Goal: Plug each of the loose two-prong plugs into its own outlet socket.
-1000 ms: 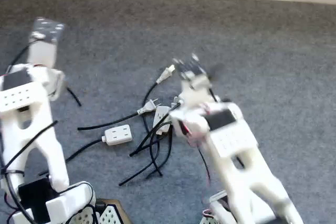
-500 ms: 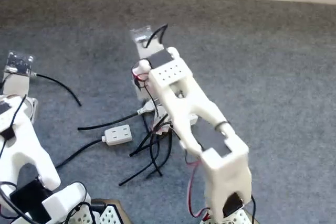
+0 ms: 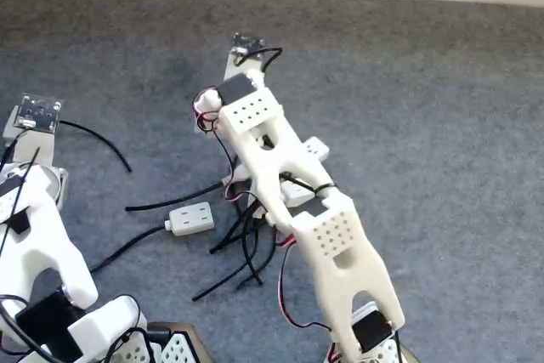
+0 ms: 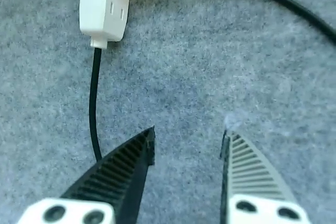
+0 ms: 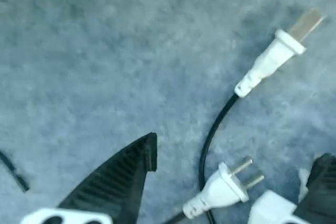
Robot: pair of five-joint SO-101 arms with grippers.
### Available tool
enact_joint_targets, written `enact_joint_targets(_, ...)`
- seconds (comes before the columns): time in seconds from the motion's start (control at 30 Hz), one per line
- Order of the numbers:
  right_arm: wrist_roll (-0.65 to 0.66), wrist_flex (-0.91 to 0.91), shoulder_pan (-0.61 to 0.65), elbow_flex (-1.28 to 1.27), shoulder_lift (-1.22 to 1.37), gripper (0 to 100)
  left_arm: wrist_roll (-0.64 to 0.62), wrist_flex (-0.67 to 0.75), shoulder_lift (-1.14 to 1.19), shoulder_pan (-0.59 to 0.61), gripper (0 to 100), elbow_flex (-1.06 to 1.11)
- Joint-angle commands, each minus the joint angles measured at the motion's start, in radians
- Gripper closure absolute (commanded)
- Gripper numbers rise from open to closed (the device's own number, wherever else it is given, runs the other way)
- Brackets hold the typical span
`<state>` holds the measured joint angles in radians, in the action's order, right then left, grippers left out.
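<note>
I'm hovering my right claw [image 5: 236,153] with its fingers spread wide and nothing in them, over the grey carpeted table [image 5: 79,35]. Between the fingers a white round-pin two-prong plug [image 5: 220,190] is lying just beside the corner of a white outlet block [image 5: 270,211]. A white flat-blade two-prong plug [image 5: 269,60] on a black cord [image 5: 212,135] is lying a bit beyond. From above, my right arm [image 3: 280,176] is stretching toward 11 o'clock over the cord tangle [image 3: 246,248], with a small white outlet tap [image 3: 189,218] at 9 o'clock of it. My left claw [image 4: 189,135] is hanging apart too, empty, near a white slotted outlet body [image 4: 102,9].

I'm guessing these plugs are light, hard and a bit slick, with stiff cords tugging them sideways. So I'm planning to pinch across the moulded body, never the prongs or cord.
</note>
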<state>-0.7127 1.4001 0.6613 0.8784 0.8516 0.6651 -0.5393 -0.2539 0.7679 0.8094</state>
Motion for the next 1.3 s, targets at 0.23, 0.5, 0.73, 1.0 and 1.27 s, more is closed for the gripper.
enact_joint_targets(0.23,-0.04,0.154,0.067,0.108,0.059,58.0,0.006,0.018,-0.004,-0.048,79,0.033)
enact_joint_targets(0.5,-0.074,0.093,0.108,0.099,0.062,58.0,0.006,0.018,-0.004,-0.054,79,0.047)
enact_joint_targets(0.73,-0.071,0.048,0.091,0.097,0.11,58.0,0.006,0.018,-0.004,-0.05,79,0.053)
enact_joint_targets(1.0,-0.069,0.041,0.079,0.148,0.259,58.0,0.006,0.018,-0.005,-0.048,79,0.053)
enact_joint_targets(1.27,-0.074,0.068,0.084,0.154,0.26,65.8,0.006,0.018,-0.005,-0.053,79,0.054)
